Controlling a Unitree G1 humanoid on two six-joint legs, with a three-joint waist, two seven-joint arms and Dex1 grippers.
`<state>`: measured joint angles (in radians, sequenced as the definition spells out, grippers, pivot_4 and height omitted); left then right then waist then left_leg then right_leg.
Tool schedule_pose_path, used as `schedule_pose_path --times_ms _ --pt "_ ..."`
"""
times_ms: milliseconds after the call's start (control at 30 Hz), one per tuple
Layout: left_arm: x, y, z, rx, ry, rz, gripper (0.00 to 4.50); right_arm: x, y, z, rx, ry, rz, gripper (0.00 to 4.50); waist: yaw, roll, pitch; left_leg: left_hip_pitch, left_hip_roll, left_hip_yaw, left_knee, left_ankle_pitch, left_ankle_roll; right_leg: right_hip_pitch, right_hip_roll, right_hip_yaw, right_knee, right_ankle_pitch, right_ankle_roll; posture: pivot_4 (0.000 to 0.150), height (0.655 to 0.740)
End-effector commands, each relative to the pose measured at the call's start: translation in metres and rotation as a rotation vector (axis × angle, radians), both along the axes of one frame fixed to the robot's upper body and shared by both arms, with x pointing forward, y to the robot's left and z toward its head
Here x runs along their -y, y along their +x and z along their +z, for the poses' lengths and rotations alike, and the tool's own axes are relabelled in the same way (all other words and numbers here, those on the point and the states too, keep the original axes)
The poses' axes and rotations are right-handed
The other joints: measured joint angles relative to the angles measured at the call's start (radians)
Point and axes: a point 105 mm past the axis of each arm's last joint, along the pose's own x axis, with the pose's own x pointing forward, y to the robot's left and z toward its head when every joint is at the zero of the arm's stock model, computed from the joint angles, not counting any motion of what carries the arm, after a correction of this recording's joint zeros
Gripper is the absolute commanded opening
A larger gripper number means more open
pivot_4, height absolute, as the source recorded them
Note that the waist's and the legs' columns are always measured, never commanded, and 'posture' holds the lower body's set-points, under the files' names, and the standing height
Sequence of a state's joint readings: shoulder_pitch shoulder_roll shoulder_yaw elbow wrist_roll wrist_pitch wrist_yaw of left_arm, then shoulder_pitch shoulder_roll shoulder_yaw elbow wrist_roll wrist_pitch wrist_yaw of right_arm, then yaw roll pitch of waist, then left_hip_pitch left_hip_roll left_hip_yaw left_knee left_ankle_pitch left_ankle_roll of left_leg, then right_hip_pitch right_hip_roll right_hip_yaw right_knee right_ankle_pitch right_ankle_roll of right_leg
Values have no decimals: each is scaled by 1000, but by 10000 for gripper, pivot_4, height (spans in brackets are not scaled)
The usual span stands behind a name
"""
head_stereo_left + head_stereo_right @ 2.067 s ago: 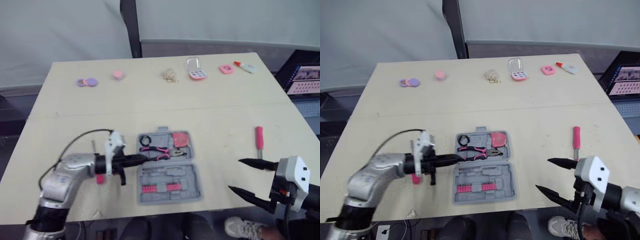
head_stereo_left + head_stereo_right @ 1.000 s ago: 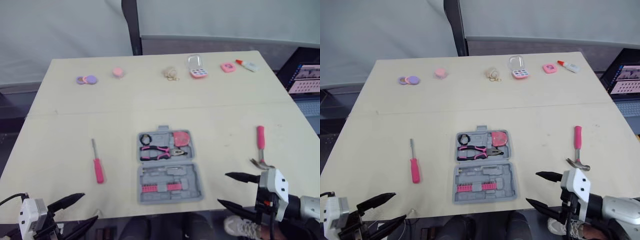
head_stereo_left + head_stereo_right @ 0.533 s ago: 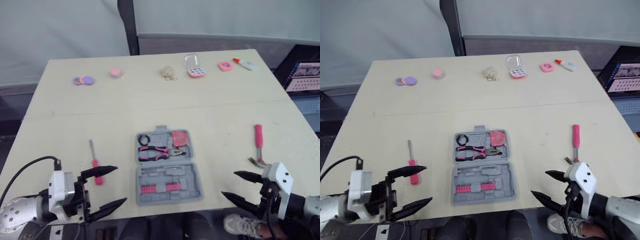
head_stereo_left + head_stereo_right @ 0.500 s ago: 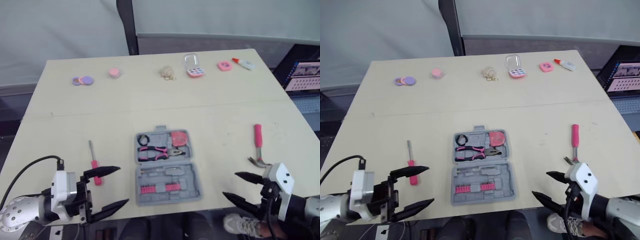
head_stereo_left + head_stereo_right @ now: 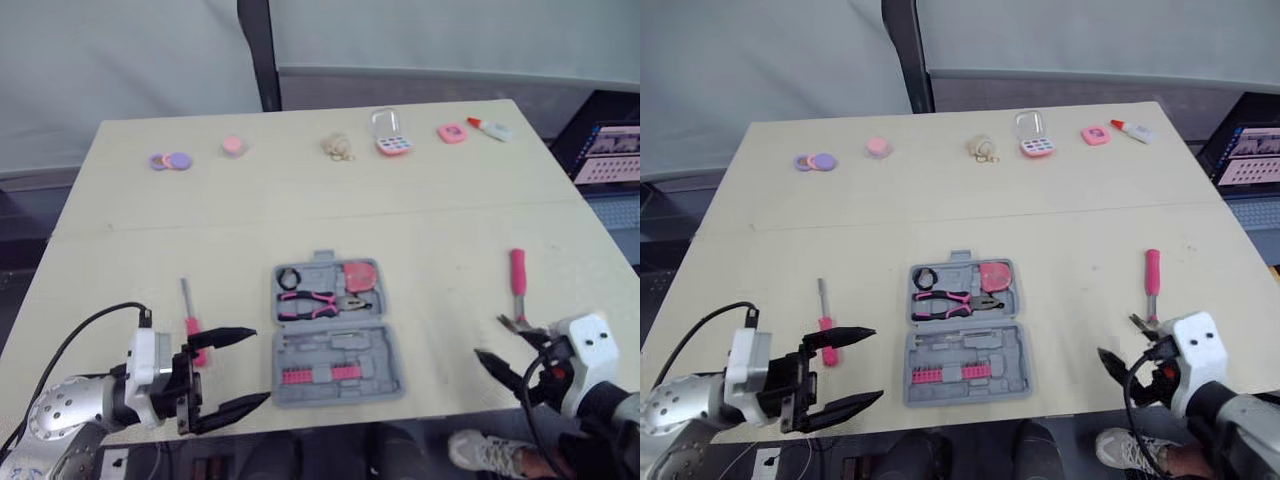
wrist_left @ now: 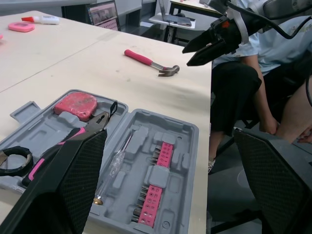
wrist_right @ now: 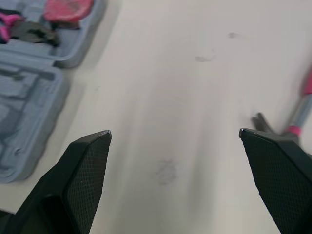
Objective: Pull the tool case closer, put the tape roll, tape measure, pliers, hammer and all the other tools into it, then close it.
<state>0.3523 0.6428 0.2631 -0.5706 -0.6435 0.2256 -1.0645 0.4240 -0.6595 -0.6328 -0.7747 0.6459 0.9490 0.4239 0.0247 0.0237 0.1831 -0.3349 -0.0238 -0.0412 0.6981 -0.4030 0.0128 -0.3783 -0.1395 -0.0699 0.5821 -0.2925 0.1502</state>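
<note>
The grey tool case lies open at the table's near middle. Its far half holds the black tape roll, the pink-handled pliers and the pink tape measure. A pink screwdriver lies just left of the case. The pink hammer lies to its right. My left gripper hovers open at the near edge, by the case's left side and the screwdriver's handle. My right gripper is open and empty just in front of the hammer's head.
Small items line the far edge: purple and pink discs, a pink puck, a ring bunch, a clear box, a pink item, a glue bottle. A laptop stands right of the table. A person's legs are beside its near right corner.
My left gripper has come up from the near left corner towards the case's left side. My right gripper has shifted right, closer to the hammer's head. Both stay open.
</note>
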Motion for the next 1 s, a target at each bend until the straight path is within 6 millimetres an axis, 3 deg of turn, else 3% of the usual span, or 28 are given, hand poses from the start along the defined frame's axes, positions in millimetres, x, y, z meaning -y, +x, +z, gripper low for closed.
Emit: schedule_pose_path --times_ms 33,333,500,1000 --pt "2 -1 1 22 1 -24 44343 22 6 7 -14 -18 -137 45000 -3 0 0 0 0 1 0 0 0 0 0 1 0 0 0 1500 7400" --pt "8 -2 -1 42 6 -40 44343 58 53 16 -119 37 -386 45000 -5 1 0 0 1 3 0 0 0 -2 1 4 1 0 0 1500 7400" --pt "11 -2 0 54 8 -28 44343 64 78 19 -179 92 -457 45000 -3 1 0 -8 1 7 1 1 0 -14 2 7 8 -1 -1 1500 7400" --pt "15 -7 5 48 22 11 44343 69 101 -4 -311 117 -547 45000 -6 1 0 -7 0 14 1 1 -1 -16 5 9 9 0 0 1500 7400"
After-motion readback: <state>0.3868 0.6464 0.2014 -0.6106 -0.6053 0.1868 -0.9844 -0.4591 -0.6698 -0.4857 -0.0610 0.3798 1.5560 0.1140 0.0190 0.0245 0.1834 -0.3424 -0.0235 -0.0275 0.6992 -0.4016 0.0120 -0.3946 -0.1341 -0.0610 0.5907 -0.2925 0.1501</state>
